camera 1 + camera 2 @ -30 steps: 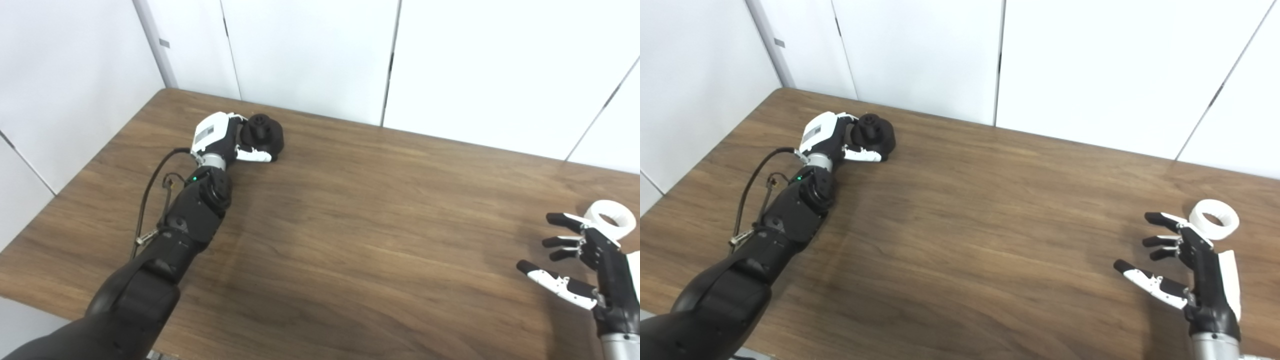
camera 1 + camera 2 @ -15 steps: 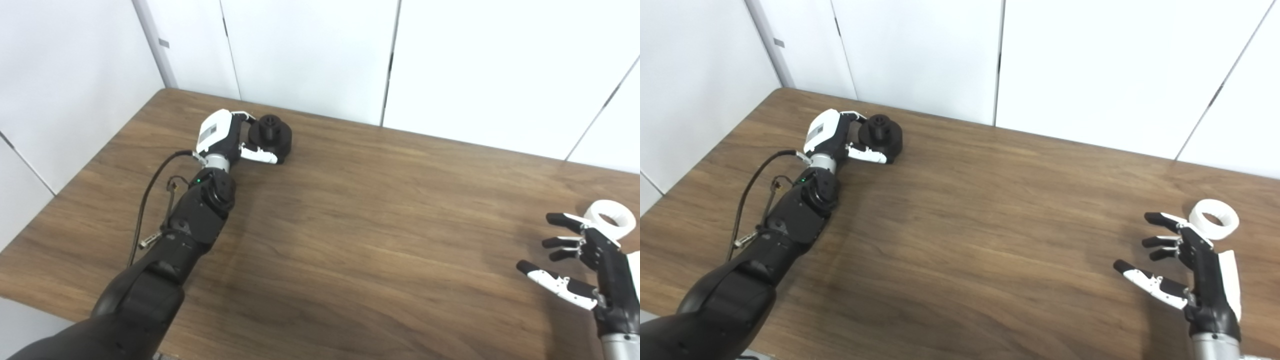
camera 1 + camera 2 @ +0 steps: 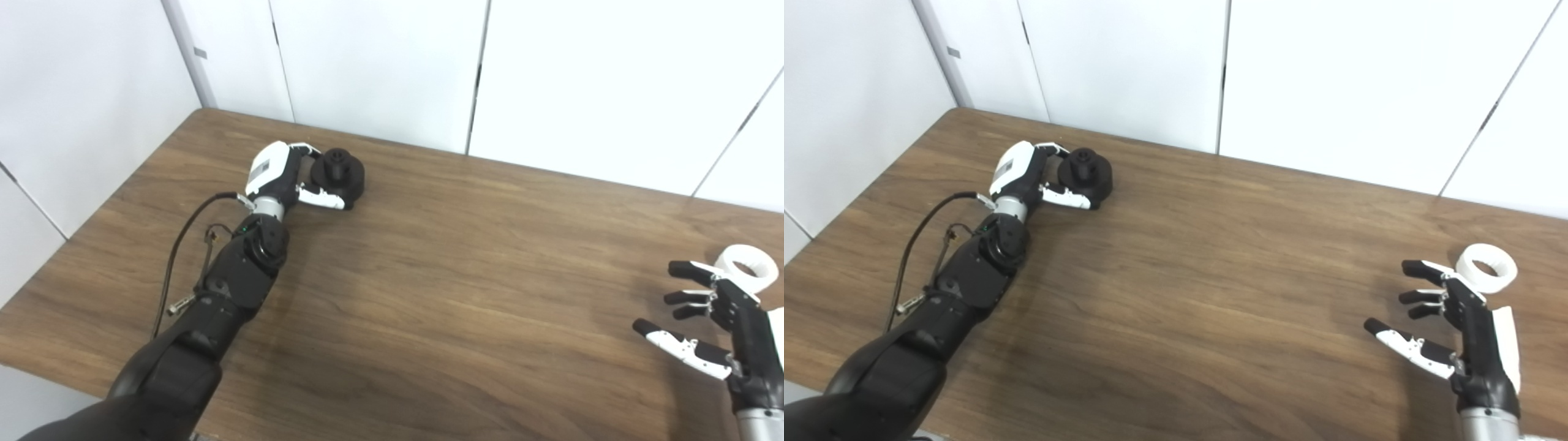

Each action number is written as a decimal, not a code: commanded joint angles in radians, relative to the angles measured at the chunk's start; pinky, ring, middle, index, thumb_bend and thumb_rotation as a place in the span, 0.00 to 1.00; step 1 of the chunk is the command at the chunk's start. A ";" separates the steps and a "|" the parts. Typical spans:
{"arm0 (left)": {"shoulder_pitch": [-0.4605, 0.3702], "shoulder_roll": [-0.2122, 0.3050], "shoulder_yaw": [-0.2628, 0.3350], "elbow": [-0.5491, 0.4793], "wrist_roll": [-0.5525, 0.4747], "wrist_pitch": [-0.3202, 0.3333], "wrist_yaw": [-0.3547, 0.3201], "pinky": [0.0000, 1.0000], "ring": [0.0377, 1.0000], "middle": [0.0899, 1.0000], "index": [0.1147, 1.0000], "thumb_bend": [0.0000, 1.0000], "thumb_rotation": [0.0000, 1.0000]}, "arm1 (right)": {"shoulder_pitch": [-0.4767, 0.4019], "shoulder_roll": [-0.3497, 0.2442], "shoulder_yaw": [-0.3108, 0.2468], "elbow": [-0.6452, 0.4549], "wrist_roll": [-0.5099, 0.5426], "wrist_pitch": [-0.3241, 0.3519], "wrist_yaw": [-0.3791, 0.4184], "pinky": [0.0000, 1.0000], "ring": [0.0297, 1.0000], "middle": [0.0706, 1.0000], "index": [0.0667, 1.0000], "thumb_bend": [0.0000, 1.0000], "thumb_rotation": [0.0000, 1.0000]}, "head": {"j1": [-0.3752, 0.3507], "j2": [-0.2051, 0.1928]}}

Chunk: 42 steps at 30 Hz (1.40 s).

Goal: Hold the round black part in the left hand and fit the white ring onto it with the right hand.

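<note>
Far-left corner: table [image 3: 429,294], wood, bears the black part.
Left hand [image 3: 278,174]: fingers curled around the black part [image 3: 340,177], thumb along its near side; part seems to rest on the table.
Right hand [image 3: 1458,324]: near right, fingers spread, holding nothing.
Ring [image 3: 1486,267]: white, flat on the table just beyond the right hand's knuckles.
Risk: the grip looks shallow, so the part could roll out on lifting; a clumsy reach could knock the ring away.
</note>
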 commanded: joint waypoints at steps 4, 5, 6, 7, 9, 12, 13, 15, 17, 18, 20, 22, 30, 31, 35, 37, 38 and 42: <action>-0.018 0.012 -0.004 -0.068 -0.006 -0.046 -0.025 0.93 0.95 0.87 0.41 0.53 0.06 | -0.034 -0.009 -0.002 -0.022 0.001 -0.027 -0.003 0.48 0.56 0.70 0.67 0.61 0.02 | 0.001 0.000; -0.014 0.011 -0.006 -0.072 -0.004 -0.050 -0.028 0.94 0.95 0.87 0.41 0.53 0.06 | -0.035 -0.009 -0.002 -0.023 0.002 -0.027 -0.002 0.48 0.56 0.70 0.67 0.61 0.02 | 0.001 0.000; -0.006 0.013 -0.015 -0.084 0.004 -0.055 -0.036 0.94 0.95 0.87 0.41 0.52 0.06 | -0.035 -0.009 -0.002 -0.022 0.004 -0.029 -0.002 0.48 0.56 0.71 0.67 0.61 0.02 | 0.001 0.000; 0.002 0.015 -0.023 -0.095 0.010 -0.059 -0.046 0.94 0.95 0.87 0.42 0.52 0.06 | -0.034 -0.009 -0.002 -0.022 0.003 -0.032 -0.003 0.48 0.56 0.70 0.67 0.60 0.02 | 0.001 0.000; 0.016 0.018 -0.035 -0.115 0.013 -0.064 -0.065 0.94 0.94 0.87 0.42 0.52 0.06 | -0.034 -0.010 -0.001 -0.022 0.001 -0.033 -0.003 0.48 0.56 0.70 0.67 0.60 0.03 | 0.001 0.000; 0.036 0.015 -0.046 -0.145 0.002 -0.064 -0.102 0.92 0.94 0.88 0.42 0.52 0.06 | -0.034 -0.010 -0.001 -0.022 -0.001 -0.032 -0.004 0.48 0.56 0.70 0.67 0.60 0.02 | 0.001 0.000; 0.042 0.013 -0.049 -0.154 -0.002 -0.068 -0.116 0.91 0.95 0.88 0.42 0.52 0.06 | -0.035 -0.010 -0.001 -0.021 -0.002 -0.033 -0.005 0.48 0.56 0.70 0.67 0.60 0.01 | 0.001 0.000; 0.050 0.009 -0.051 -0.166 -0.010 -0.077 -0.137 0.90 0.95 0.89 0.42 0.52 0.06 | -0.036 -0.010 0.000 -0.019 -0.002 -0.037 -0.005 0.48 0.56 0.70 0.67 0.61 0.01 | -0.003 0.003; 0.056 0.002 -0.052 -0.184 -0.014 -0.075 -0.156 0.91 0.96 0.90 0.42 0.52 0.06 | -0.039 -0.010 0.000 -0.016 0.004 -0.044 -0.004 0.47 0.56 0.70 0.67 0.60 0.00 | -0.003 0.003; 0.059 0.000 -0.051 -0.192 -0.015 -0.074 -0.163 0.91 0.96 0.90 0.42 0.52 0.06 | -0.039 -0.010 0.000 -0.016 0.005 -0.046 -0.004 0.47 0.56 0.70 0.67 0.61 0.00 | -0.003 0.003; 0.066 -0.001 -0.058 -0.209 -0.012 -0.093 -0.175 0.91 0.96 0.90 0.42 0.52 0.06 | -0.038 -0.009 0.001 -0.018 0.004 -0.042 -0.004 0.48 0.56 0.70 0.67 0.61 0.00 | -0.006 0.004; 0.071 -0.003 -0.063 -0.217 -0.017 -0.124 -0.185 0.90 0.96 0.91 0.42 0.52 0.06 | -0.038 -0.007 0.001 -0.022 0.000 -0.034 -0.005 0.47 0.56 0.70 0.67 0.61 0.00 | -0.008 0.005; 0.101 -0.021 -0.086 -0.336 -0.020 -0.101 -0.283 0.93 0.98 0.93 0.42 0.52 0.06 | -0.041 -0.003 0.003 -0.028 -0.003 -0.032 -0.007 0.48 0.55 0.69 0.67 0.61 0.00 | -0.014 0.007; 0.106 -0.023 -0.093 -0.351 -0.018 -0.103 -0.297 0.94 0.98 0.93 0.42 0.52 0.06 | -0.041 -0.003 0.003 -0.028 -0.002 -0.032 -0.006 0.48 0.55 0.69 0.67 0.61 0.00 | -0.014 0.007; 0.119 -0.027 -0.113 -0.383 -0.010 -0.133 -0.326 0.93 0.97 0.93 0.42 0.52 0.07 | -0.040 -0.001 0.002 -0.035 -0.005 -0.022 -0.007 0.48 0.55 0.69 0.67 0.60 0.00 | -0.017 0.008; 0.124 -0.032 -0.122 -0.392 -0.014 -0.148 -0.340 0.94 0.98 0.94 0.42 0.52 0.07 | -0.041 -0.001 0.002 -0.034 -0.005 -0.025 -0.008 0.47 0.55 0.69 0.67 0.60 0.00 | -0.017 0.008; 0.127 -0.033 -0.127 -0.395 -0.014 -0.158 -0.345 0.94 0.98 0.94 0.42 0.52 0.07 | -0.041 -0.001 0.003 -0.033 -0.007 -0.029 -0.009 0.47 0.55 0.69 0.67 0.60 0.00 | -0.017 0.008; 0.139 -0.048 -0.146 -0.415 -0.024 -0.191 -0.375 0.94 0.98 0.94 0.42 0.52 0.07 | -0.041 -0.002 0.002 -0.031 -0.002 -0.033 -0.008 0.47 0.55 0.68 0.67 0.60 0.00 | -0.016 0.011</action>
